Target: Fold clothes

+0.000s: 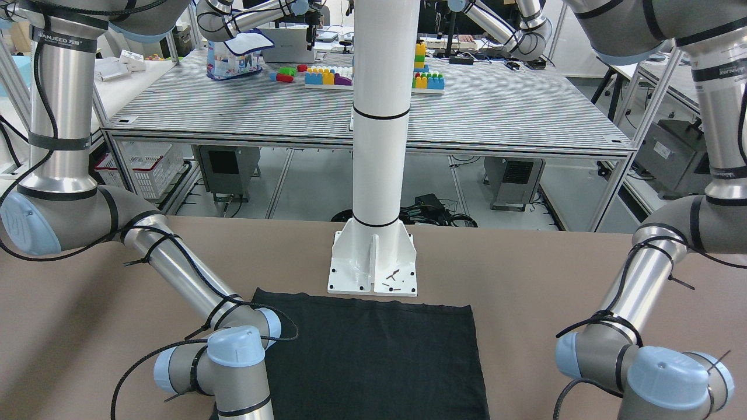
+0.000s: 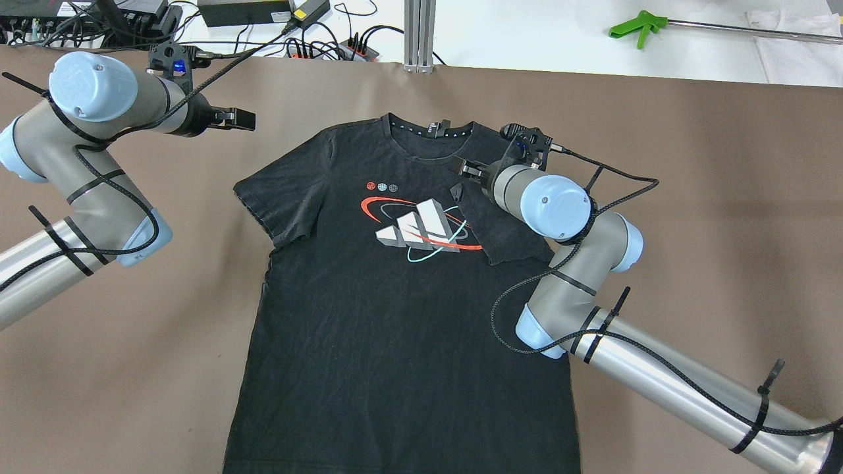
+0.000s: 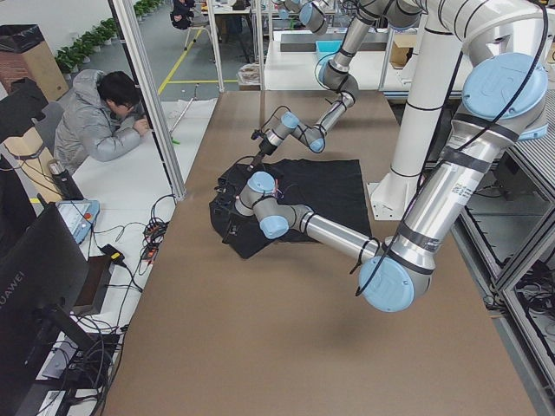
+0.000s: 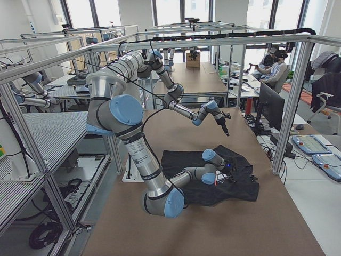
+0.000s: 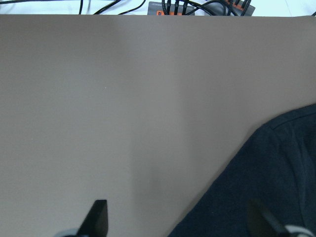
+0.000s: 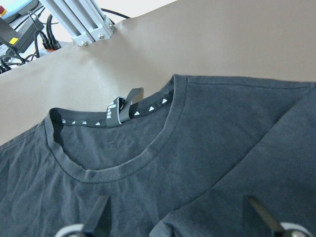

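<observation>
The black T-shirt is laid out flat, print side up, on the brown surface. It fills the middle of the overhead view, with the collar toward the top and the hem cut off by the bottom edge. The sleeve on the right of the frame is folded in over the chest and covers a bit of the red, white and teal print. The sleeve on the left lies open.

The right fingers are seen just over that folded sleeve, a little right of the collar. In the right wrist view they're spread apart with nothing clamped between them. Only the neckline, its small label loop and the folded sleeve edge are seen beneath. Whether the tips touch the cloth can't be told.

The left fingers are found at the upper left of the overhead frame, off the shirt, over bare surface just past the open sleeve. They're apart too in the left wrist view, and empty, with a corner of black fabric showing at lower right.

In the front-facing view the hem end is seen lying right by the base plate of the white pillar.
</observation>
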Robot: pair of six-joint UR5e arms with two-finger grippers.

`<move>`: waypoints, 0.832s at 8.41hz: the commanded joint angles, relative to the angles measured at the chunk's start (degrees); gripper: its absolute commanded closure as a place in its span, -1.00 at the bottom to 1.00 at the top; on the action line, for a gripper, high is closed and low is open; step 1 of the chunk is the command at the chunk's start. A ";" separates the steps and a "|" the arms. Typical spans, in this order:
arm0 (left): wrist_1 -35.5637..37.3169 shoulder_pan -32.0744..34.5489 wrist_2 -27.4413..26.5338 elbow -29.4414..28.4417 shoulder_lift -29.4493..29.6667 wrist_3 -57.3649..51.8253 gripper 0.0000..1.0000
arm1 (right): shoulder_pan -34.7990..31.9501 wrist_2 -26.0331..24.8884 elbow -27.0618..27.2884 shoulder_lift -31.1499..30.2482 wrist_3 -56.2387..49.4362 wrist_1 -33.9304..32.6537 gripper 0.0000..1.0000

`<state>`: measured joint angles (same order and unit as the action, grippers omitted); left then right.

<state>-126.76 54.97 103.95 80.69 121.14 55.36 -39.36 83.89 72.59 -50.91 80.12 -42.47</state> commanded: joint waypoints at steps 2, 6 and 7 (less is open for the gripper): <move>-14.09 -2.84 0.03 -7.62 0.68 1.07 -1.00 | -2.55 8.38 6.13 -4.62 0.39 -0.42 -0.88; -14.39 -7.05 -3.64 -8.00 -0.46 0.63 -1.00 | -2.56 8.83 8.27 -6.75 0.12 -0.34 -0.88; -14.13 -7.07 -3.66 -8.00 -0.46 0.54 -1.00 | -2.56 8.74 8.27 -6.84 0.03 -0.25 -0.88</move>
<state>-140.99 48.91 101.71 72.76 121.05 56.06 -41.90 92.65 80.70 -57.51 80.21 -42.85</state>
